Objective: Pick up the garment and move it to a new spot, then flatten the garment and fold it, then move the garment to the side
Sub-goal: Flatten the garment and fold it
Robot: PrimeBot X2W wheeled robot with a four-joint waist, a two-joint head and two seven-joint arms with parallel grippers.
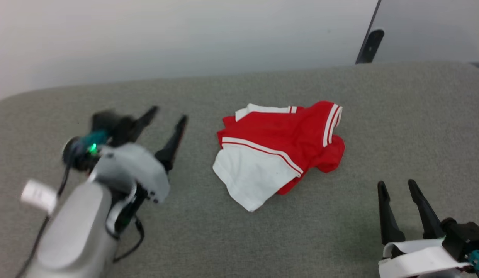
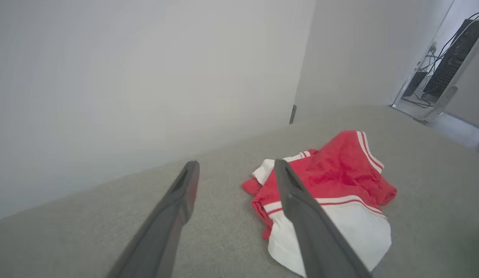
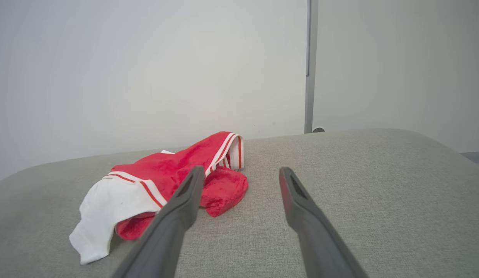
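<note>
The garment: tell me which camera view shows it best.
Head view. The garment lies whole and uncovered there, seen from above. In the left wrist view a finger of the left end effector crosses it; the right wrist view is low and side-on, a finger of the right end effector hiding part.

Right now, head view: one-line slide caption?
Crumpled red-and-white T-shirt lies on grey fabric surface between the two arms' open jaws, neither touching it.

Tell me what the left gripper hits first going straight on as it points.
Probably the grey table near its far edge, then the wall; depth is unclear. The left gripper aims beside the T-shirt, not at it.
</note>
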